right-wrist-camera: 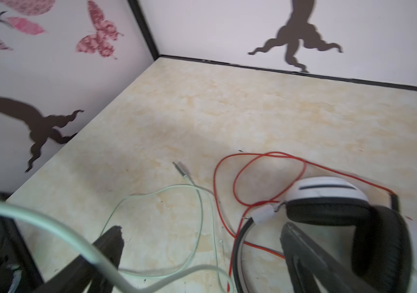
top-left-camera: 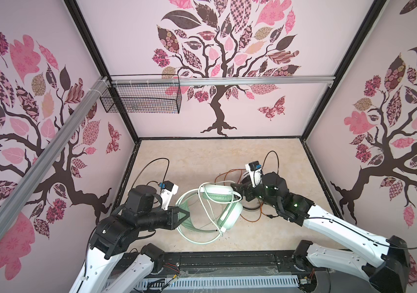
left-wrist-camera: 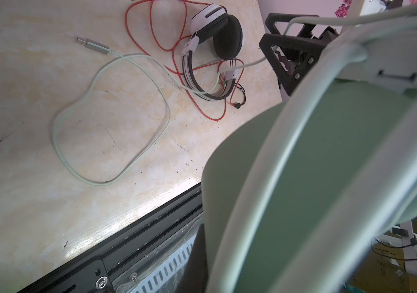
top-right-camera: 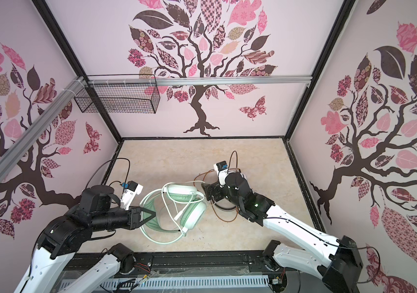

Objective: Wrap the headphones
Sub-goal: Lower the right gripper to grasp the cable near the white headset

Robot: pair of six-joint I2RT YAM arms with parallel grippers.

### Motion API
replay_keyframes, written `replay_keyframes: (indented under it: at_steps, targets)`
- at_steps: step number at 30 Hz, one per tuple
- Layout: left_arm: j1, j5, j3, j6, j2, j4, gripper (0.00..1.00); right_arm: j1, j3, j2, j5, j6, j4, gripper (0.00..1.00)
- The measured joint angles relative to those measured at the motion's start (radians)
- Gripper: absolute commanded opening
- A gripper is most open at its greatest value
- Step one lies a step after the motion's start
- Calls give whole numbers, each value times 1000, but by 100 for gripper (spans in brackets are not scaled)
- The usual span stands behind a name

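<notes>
The mint-green headphones (top-left-camera: 223,203) hang above mid-table in both top views, their pale cable (top-left-camera: 197,236) looped in front. My left gripper (top-left-camera: 184,215) is shut on their green headband (left-wrist-camera: 329,177). The cable's loose loop (left-wrist-camera: 111,114) ends in a metal plug (left-wrist-camera: 93,45). My right gripper (top-left-camera: 236,192) is open beside the upper ear cup, and the pale cable (right-wrist-camera: 50,225) drapes over one finger (right-wrist-camera: 111,243). The white-and-black headphones (right-wrist-camera: 329,200) with their orange-red cable (right-wrist-camera: 253,172) lie under the right wrist, mostly hidden in the top views.
A black wire basket (top-left-camera: 141,99) hangs on the back wall under an aluminium rail (top-left-camera: 227,81). Patterned walls close the table on three sides. A black frame bar (top-left-camera: 227,258) runs along the front edge. Bare tabletop (top-left-camera: 215,154) lies behind the headphones.
</notes>
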Motion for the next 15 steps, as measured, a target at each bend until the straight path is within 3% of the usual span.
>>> replay_keyframes:
  at_steps: [6,10,15]
  targets:
    - [0,-10,29,-2,19,-1,0,-1,19,31,127,101,-82,100]
    - [0,-22,67,-3,31,1,0,-1,-1,38,118,110,-61,100]
    - [0,-33,130,-5,39,-15,0,-1,-137,-37,59,121,3,99]
